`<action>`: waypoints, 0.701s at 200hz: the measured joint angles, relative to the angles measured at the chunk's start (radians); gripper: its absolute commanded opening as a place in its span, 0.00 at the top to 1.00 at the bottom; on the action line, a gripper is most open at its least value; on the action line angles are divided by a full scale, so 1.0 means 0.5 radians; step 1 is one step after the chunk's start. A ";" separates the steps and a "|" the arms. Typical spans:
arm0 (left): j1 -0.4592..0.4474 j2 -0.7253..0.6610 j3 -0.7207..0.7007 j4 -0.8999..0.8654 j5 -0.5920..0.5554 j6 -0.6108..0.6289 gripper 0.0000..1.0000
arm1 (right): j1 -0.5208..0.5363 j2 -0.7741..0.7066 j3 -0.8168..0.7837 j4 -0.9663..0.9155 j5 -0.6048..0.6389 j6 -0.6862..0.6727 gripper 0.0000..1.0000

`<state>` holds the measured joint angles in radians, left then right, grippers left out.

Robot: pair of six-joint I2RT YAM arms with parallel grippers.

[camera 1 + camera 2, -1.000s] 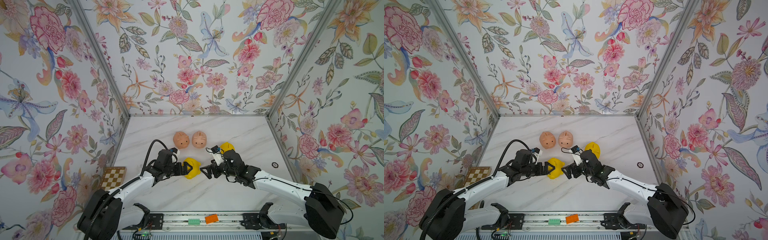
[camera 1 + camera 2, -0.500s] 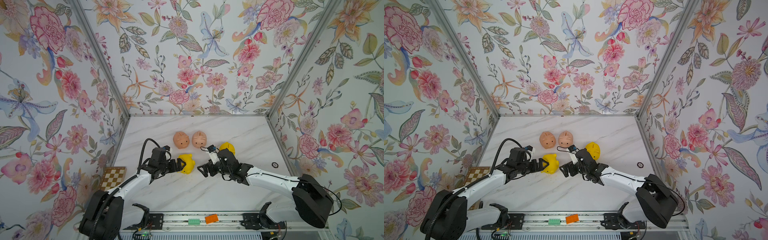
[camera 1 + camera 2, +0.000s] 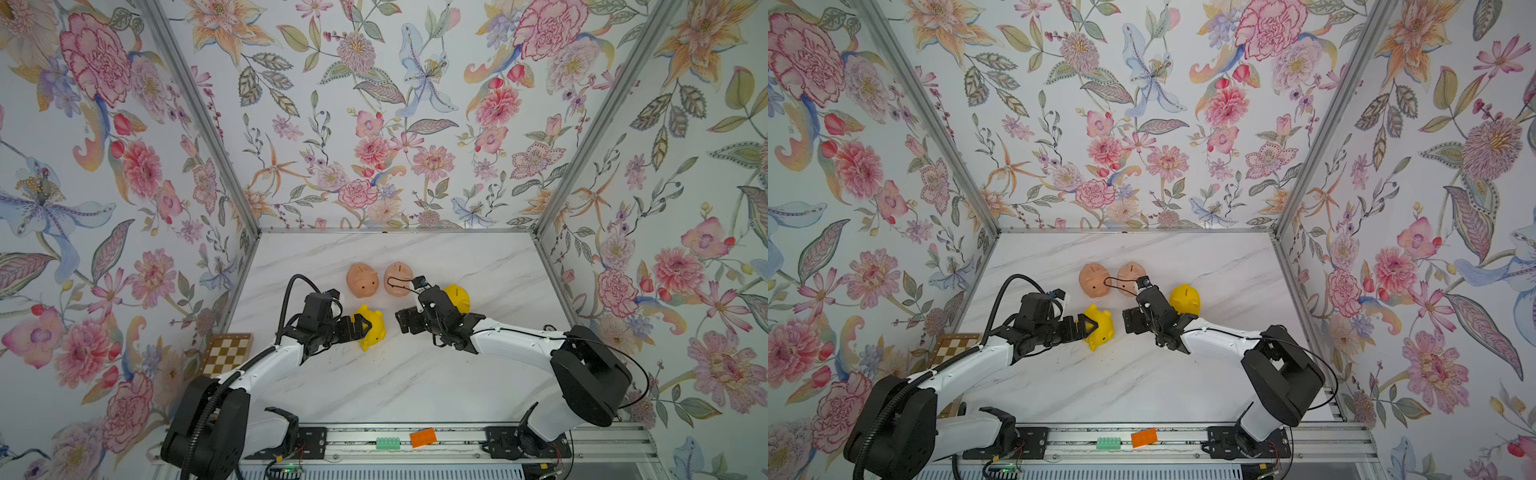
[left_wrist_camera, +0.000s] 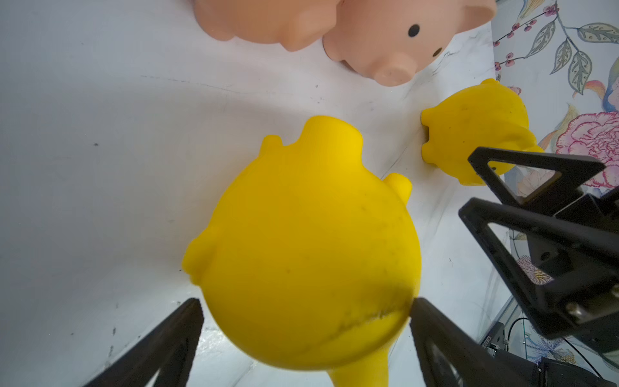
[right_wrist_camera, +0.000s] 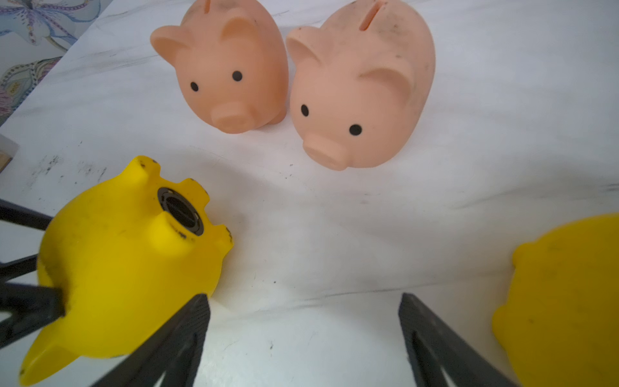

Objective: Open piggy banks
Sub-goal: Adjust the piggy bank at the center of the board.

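A yellow piggy bank (image 3: 372,328) (image 5: 127,261) lies tipped on its side on the marble table, with its black belly plug (image 5: 181,211) turned toward my right arm. My left gripper (image 3: 359,329) (image 4: 304,305) is open at full width. The pig's rounded back sits wedged between its fingertips. My right gripper (image 3: 400,322) (image 5: 303,298) is open and empty, a short gap to the right of that pig. A second yellow piggy bank (image 3: 457,297) stands just behind the right wrist. Two peach-pink piggy banks (image 3: 362,281) (image 3: 398,279) stand side by side further back.
A small chessboard (image 3: 226,353) lies at the table's left edge beside the floral wall. An orange tag (image 3: 423,437) and a green block (image 3: 388,442) sit on the front rail. Floral walls close in the table on three sides.
A second ago both grippers met at the tipped yellow pig. The left gripper and the pig have shifted left together, and a gap now separates the right gripper from the pig.
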<state>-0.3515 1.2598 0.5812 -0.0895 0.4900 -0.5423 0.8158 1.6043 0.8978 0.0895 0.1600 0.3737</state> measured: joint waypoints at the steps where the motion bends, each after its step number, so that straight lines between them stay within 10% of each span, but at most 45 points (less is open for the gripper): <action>1: 0.000 0.000 0.000 0.001 0.001 0.000 0.01 | 0.000 0.005 0.005 -0.001 0.008 0.002 0.10; 140: 0.066 0.005 0.000 0.171 0.059 -0.018 0.01 | -0.026 0.414 0.282 -0.003 -0.011 -0.156 0.13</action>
<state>-0.3187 1.2625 0.5812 -0.0040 0.5194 -0.5514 0.8028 1.8114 1.0389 0.0879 0.1543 0.2958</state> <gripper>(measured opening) 0.989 0.870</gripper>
